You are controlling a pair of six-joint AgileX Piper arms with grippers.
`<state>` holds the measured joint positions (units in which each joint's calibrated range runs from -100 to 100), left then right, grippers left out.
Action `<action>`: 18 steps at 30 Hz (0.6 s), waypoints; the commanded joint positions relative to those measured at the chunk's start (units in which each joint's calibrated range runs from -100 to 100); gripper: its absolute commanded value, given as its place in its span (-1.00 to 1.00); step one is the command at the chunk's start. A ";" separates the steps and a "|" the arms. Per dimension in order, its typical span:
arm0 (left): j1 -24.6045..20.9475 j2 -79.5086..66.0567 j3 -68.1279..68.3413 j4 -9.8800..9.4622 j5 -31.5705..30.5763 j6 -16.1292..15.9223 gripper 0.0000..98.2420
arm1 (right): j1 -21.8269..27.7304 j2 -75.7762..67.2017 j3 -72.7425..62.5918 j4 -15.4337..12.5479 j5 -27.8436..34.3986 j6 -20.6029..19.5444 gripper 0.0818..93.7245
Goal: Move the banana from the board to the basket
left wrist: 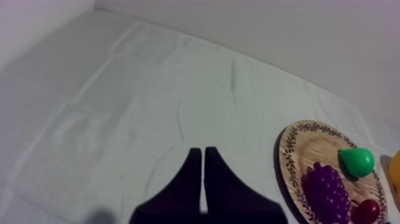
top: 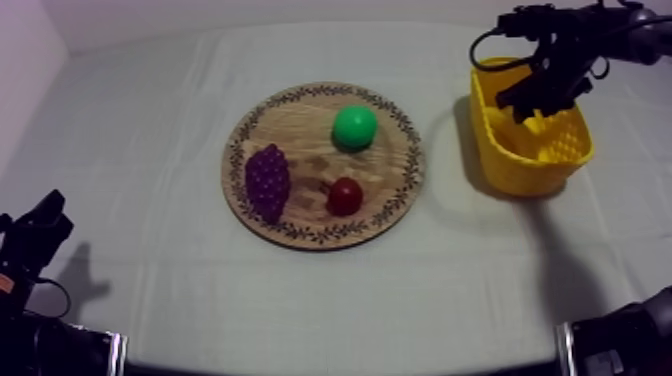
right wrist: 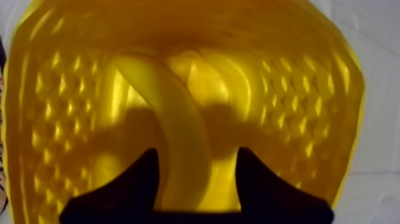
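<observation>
Right end effector [top: 537, 105]: lowered into the yellow basket [top: 520, 170] at the far right of the bench [top: 150, 120]; in the right wrist view its two black fingers [right wrist: 134, 184] stand one on each side of the banana [right wrist: 178, 137], not yet closed on it.
Banana: inside the basket, between the basket's yellow walls [right wrist: 297, 107], and off the wooden board [top: 300, 130].
Left end effector [top: 38, 230]: low at the near left, fingers together in a narrow wedge [left wrist: 199, 152], holding nothing.
Board: mid-bench, left of the basket and apart from it.
On the board: pear [top: 354, 127] far right, grapes [top: 267, 181] left, small red fruit [top: 345, 196] near.
</observation>
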<state>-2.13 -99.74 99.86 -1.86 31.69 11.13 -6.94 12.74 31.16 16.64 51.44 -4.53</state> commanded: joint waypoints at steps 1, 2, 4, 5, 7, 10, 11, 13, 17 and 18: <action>0.00 -0.01 0.03 -0.02 0.00 -0.02 -1.00 | -0.03 -0.24 -0.06 -0.19 0.10 0.38 -0.34; 0.00 -0.01 0.03 -0.02 0.00 -0.02 -1.00 | -0.10 -0.37 -0.07 -0.26 0.10 0.59 -0.41; 0.00 -0.01 0.03 -0.02 0.00 -0.02 -1.00 | -0.31 -0.74 0.02 -0.07 -0.10 0.79 -0.61; 0.00 -0.01 0.03 -0.02 0.00 -0.02 -1.00 | -0.43 -0.92 0.22 0.28 -0.26 0.47 -0.72; 0.00 -0.01 0.03 -0.02 0.00 -0.02 -1.00 | -0.60 -1.38 0.67 1.18 -0.69 -0.46 -0.86; 0.00 -0.01 0.03 -0.02 0.00 -0.02 -1.00 | -0.56 -2.27 0.69 1.62 -1.46 -1.07 -0.93; 0.00 -0.01 0.03 -0.02 0.00 -0.02 -1.00 | -0.49 -2.68 0.36 1.56 -1.62 -1.09 -0.93; 0.00 -0.01 0.03 -0.02 0.00 -0.02 -1.00 | -0.35 -3.75 -1.07 1.25 -1.56 -1.12 -0.94; 0.00 -0.01 0.03 -0.02 0.00 -0.02 -1.00 | -0.20 -7.21 -7.05 0.52 0.87 -1.92 -0.95; 0.00 -0.01 0.03 -0.02 0.00 -0.02 -1.00 | -0.17 -8.44 -8.87 0.07 1.60 -1.84 -0.94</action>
<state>-2.13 -99.74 99.86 -1.86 31.69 11.13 -7.12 5.96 25.64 17.17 52.33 -6.72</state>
